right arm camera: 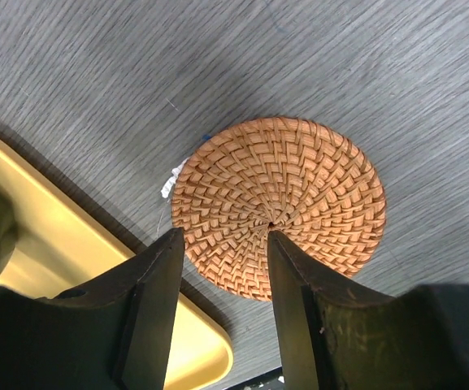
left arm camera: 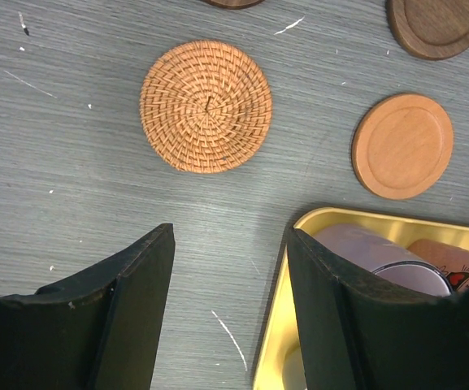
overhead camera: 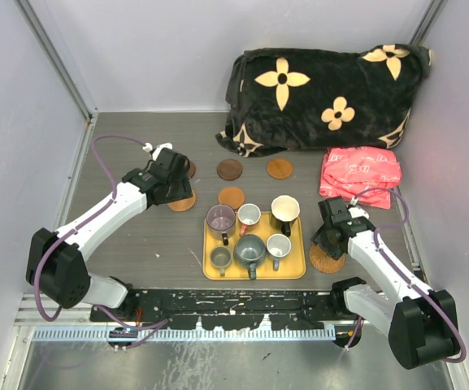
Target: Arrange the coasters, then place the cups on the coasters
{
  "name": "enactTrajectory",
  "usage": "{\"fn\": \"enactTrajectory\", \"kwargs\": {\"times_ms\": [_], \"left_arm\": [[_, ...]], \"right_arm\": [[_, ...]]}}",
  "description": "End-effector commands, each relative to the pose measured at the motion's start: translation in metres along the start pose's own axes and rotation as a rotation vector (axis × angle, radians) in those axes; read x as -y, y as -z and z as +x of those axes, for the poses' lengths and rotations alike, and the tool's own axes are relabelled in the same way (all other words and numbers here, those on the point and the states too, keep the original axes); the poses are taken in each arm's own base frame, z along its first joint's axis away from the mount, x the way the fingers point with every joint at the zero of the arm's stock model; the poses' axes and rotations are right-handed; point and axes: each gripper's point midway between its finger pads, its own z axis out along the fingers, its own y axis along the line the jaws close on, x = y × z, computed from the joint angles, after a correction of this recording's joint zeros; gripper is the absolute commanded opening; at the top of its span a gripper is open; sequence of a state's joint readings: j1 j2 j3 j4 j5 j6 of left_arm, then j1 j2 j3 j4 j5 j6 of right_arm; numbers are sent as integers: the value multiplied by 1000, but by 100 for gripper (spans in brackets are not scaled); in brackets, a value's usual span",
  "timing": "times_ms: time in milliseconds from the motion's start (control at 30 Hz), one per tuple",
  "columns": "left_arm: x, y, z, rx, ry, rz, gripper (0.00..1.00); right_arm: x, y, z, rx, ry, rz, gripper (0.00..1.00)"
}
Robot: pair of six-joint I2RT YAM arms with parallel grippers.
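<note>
Open left pincer (left arm camera: 230, 240) near the left wicker coaster (left arm camera: 206, 106); open right pincer (right arm camera: 226, 240) above the right wicker coaster (right arm camera: 299, 187)

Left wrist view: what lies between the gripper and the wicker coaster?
Just bare table between the open left gripper and the wicker coaster, shown in the left wrist view.

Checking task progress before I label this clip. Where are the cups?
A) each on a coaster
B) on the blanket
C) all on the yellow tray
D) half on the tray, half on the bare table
C: all six cups stand inside the yellow tray, and none of the coasters carries a cup.
</note>
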State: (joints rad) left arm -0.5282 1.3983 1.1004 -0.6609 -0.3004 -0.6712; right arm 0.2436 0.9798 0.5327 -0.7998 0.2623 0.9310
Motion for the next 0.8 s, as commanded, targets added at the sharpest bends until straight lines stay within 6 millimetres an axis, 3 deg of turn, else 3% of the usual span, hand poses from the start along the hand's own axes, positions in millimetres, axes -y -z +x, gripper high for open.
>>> {"fn": "enactTrajectory", "kwargs": {"times_ms": [0,200,467,767], "left_arm": [[10,4,-9,39,12,49,60],[10,1,-7,28,6,43,60],[8,0,-8,29,0,29,60],[11,3,-16,31,2,20,60]], "right_arm": [[0,-5,-3,25,-33,7,51],[1,-17,7,-10,-28,10,52],[-26,-33,8,-48,-3,-56,51],[-72,-46,-23,-3,78,-105,50]]}}
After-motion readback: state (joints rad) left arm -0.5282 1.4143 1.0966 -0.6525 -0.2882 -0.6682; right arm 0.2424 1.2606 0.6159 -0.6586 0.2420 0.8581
